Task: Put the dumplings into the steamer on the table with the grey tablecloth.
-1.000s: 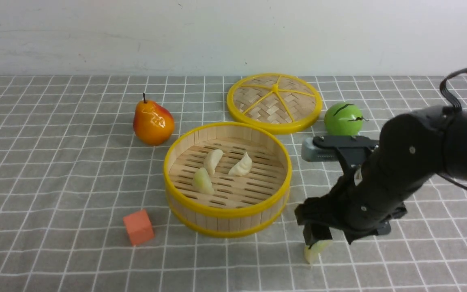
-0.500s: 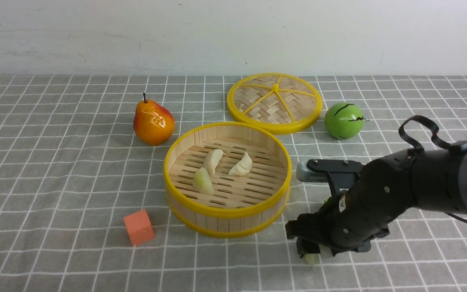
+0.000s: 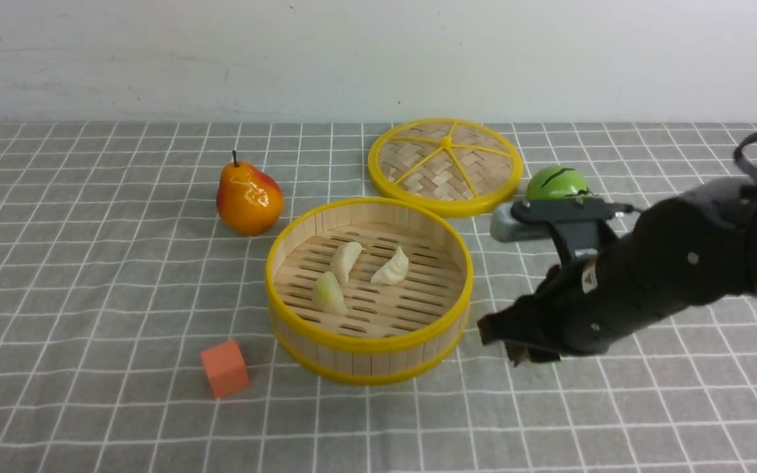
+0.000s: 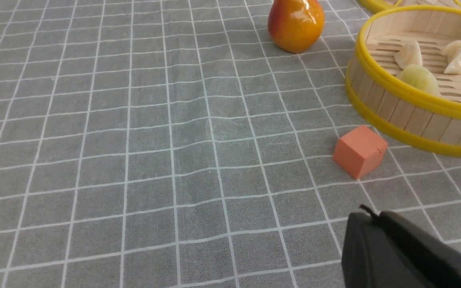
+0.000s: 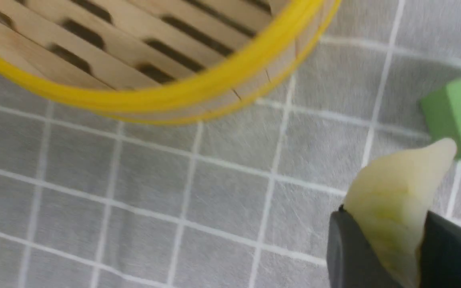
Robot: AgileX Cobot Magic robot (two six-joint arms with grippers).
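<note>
Since the earlier frame, your right gripper (image 5: 390, 236) has lifted off the cloth (image 3: 122, 282), a dumpling (image 5: 390, 196) now pinched between its fingers, to the right of the steamer (image 3: 370, 341). Three dumplings (image 3: 344, 279) sit inside the steamer. Your left gripper (image 4: 374, 216) shows only partly; it's nearly closed.
</note>
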